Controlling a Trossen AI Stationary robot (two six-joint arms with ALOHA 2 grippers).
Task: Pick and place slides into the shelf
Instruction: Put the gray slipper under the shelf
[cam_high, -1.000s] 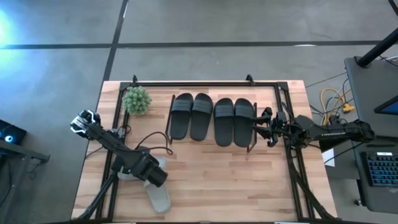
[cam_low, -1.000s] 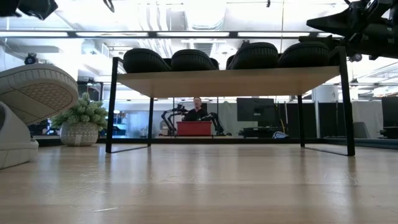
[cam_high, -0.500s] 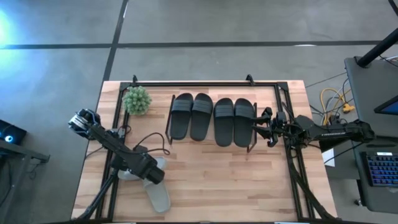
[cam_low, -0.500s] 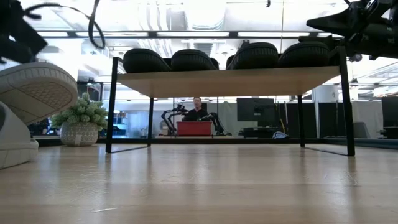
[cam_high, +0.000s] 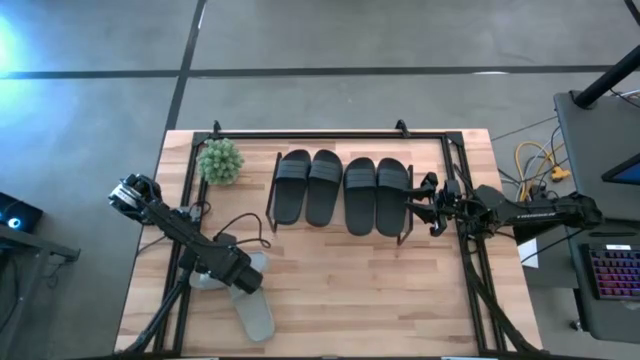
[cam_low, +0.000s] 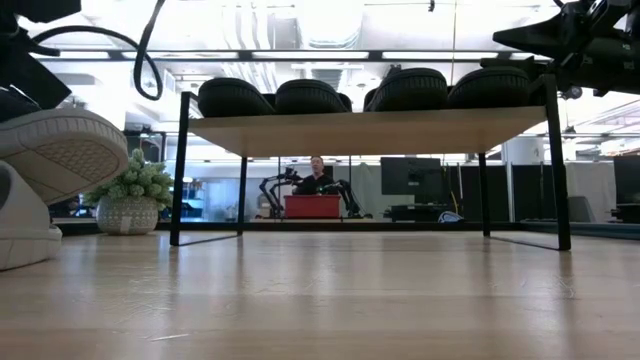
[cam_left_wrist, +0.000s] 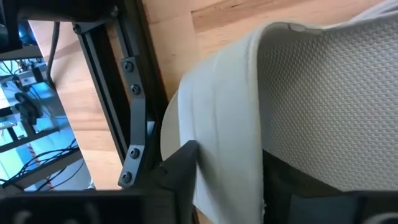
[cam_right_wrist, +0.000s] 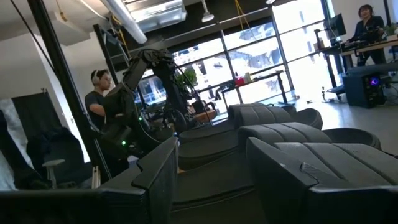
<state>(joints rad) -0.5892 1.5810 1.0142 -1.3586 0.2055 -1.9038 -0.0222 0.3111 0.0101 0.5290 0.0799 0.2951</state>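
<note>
Here, your left gripper (cam_high: 243, 283) clamps a pale slide (cam_high: 252, 312) at the table's seven o'clock; farther off, four black slides (cam_high: 341, 188) fill the shelf (cam_low: 372, 128), your right gripper (cam_high: 413, 204) spread at its three o'clock end.

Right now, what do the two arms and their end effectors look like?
Both arms are dark, slim, jointed links. The left arm has a silvery-white base joint and a loose black cable looping beside it. The left end effector and right end effector have flat, blocky dark fingers.
</note>
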